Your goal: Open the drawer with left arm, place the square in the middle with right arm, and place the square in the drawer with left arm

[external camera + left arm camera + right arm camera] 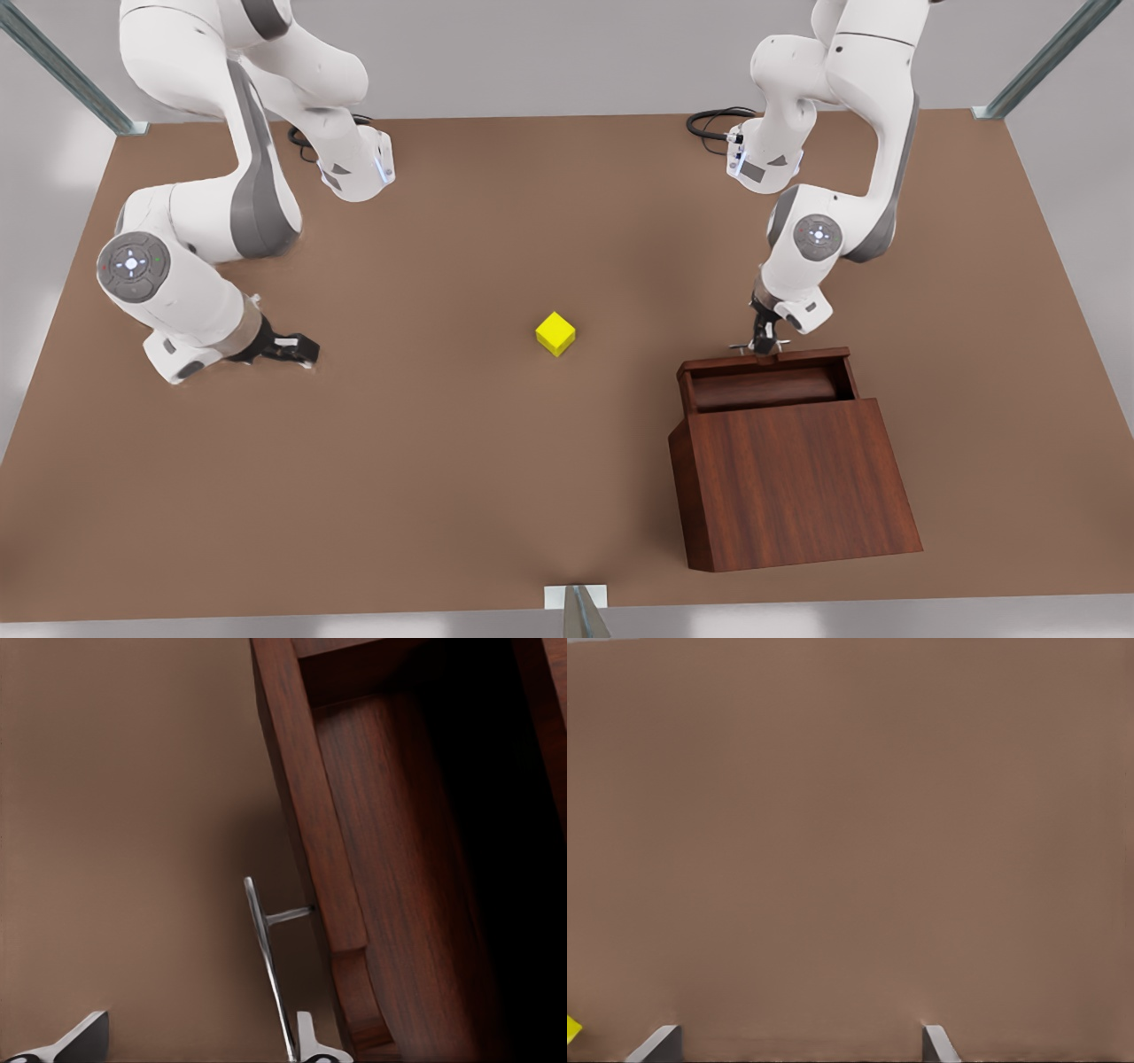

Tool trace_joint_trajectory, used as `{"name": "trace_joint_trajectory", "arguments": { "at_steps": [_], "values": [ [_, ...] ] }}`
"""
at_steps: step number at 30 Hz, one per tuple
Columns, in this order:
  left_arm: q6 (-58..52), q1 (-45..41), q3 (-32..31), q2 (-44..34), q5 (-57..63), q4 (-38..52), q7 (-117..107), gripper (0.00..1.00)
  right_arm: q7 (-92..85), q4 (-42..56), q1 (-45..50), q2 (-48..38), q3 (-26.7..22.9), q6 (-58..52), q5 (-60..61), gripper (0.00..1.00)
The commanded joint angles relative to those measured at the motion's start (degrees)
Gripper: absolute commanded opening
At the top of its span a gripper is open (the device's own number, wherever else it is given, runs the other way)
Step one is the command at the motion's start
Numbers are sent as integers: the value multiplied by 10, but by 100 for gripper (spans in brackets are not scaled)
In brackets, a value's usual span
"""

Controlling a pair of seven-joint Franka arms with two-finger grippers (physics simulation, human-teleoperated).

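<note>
Front view tells you: drawer (764, 386) open, left gripper (763, 340) fingers spread about handle (266, 970); right gripper (297, 347) fingers apart, idle; next fetch square (555, 333).

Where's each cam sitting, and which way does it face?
Front: high, off the arms, facing both across the table; both arms, cube, box.
Left wrist: on the left arm at the drawer, facing its handle; left gripper fingertips, open.
Right wrist: on the right arm, facing bare table; right gripper fingertips, open, cube corner.
Shared: front and left wrist show the drawer and handle; front and right wrist show the cube.
</note>
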Motion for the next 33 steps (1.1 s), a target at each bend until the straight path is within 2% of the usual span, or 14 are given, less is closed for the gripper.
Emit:
{"name": "trace_joint_trajectory", "arguments": {
  "at_steps": [1, 2, 3, 5, 6, 18, 20, 21, 23, 24, 26, 28, 30, 33],
  "values": [
    [0, -3, 0, 0, 0, 0, 0, 100, -23, -14, 0, -15, 0, 0, 1, 100],
    [0, -3, 0, 1, 0, 0, 0, 100, -60, -40, -21, -37, -2, 7, 6, 100],
    [0, -3, 0, 1, -1, 0, -1, 100, -66, -78, 11, -61, -41, 24, 9, 100],
    [0, -3, 0, 1, -1, 0, -1, 100, -65, -70, 60, -38, -100, 47, 10, 100],
    [0, -3, 0, 1, -2, 0, -5, 100, -65, -56, 77, -39, -106, 49, 10, 100],
    [-50, -20, -1, -24, -59, 15, -21, 100, -57, -43, 75, -31, -102, 40, 13, 100],
    [-224, -48, -4, -12, -86, 160, -66, 100, -57, -44, 76, -31, -101, 40, 13, 100],
    [-300, -58, -54, 30, -85, 265, -68, 100, -57, -44, 75, -31, -102, 40, 13, 100],
    [-339, -91, -150, 150, 0, 454, 58, 100, -57, -45, 75, -31, -101, 40, 13, 100],
    [-342, -116, -170, 209, 53, 517, 203, 100, -57, -46, 75, -31, -102, 40, 13, 100],
    [-337, -131, -176, 277, 59, 580, 524, 100, -57, -47, 75, -30, -102, 40, 13, 100],
    [-289, -131, -175, 318, 59, 568, 786, 100, -53, -48, 75, -30, -102, 40, 13, 100],
    [-147, -144, -173, 320, 63, 476, 840, 100, -53, -48, 75, -29, -102, 40, 13, 100],
    [-43, -152, -173, 343, 64, 430, 847, 100, -53, -48, 75, -25, -102, 40, 13, 100]
  ]
}}
